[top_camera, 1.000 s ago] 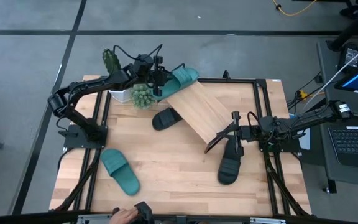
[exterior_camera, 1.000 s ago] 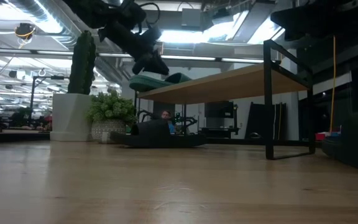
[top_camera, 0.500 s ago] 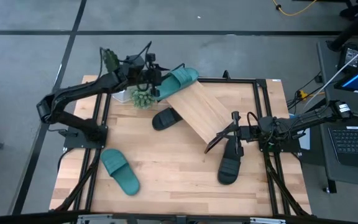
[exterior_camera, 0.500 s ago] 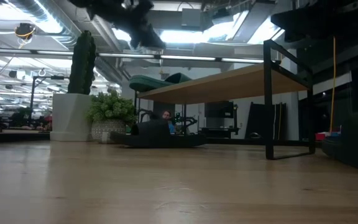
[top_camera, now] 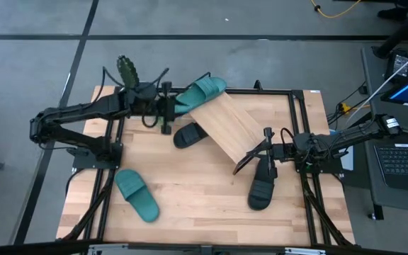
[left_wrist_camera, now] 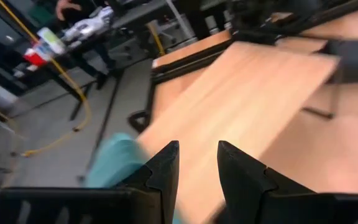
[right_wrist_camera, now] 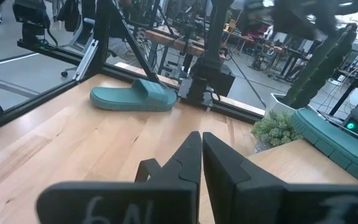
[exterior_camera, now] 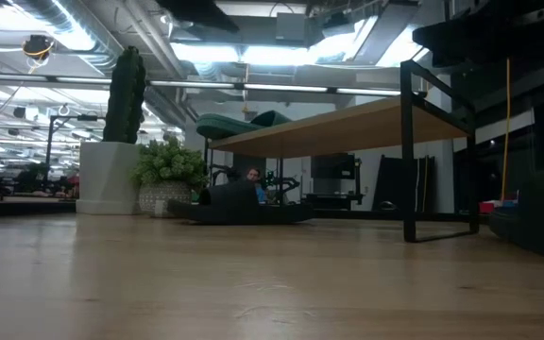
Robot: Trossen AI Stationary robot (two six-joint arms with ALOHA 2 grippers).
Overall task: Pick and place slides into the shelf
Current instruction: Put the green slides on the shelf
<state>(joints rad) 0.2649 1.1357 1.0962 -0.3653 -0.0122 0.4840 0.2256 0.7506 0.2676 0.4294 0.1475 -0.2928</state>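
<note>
Teal slide lies on the upper end of the shelf, just ahead of the left gripper, overhanging the board's far corner. From the left wrist it shows as a blurred teal shape right past the fingertips, not between them. Left gripper fingers stand slightly apart with nothing in the gap.

Shelf is a slanted light-wood board with smooth grain on a thin black metal frame; from the low view the board sits raised on black legs, teal slide on its far end. Only that one slide is on it.

One black slide lies on the table under the shelf's edge, below and just beside the left gripper; the low view shows it as a dark low shape beneath the board.

Second black slide lies directly under the right gripper, near the shelf's lower end. From the right wrist the fingers look pressed nearly together, holding nothing.

Second teal slide sits well apart from both grippers at the table's near left; broad strap, open toe.

Cactus at the table's back-left corner, behind the left arm; it stands in a white pot, with a small leafy plant beside it.
</note>
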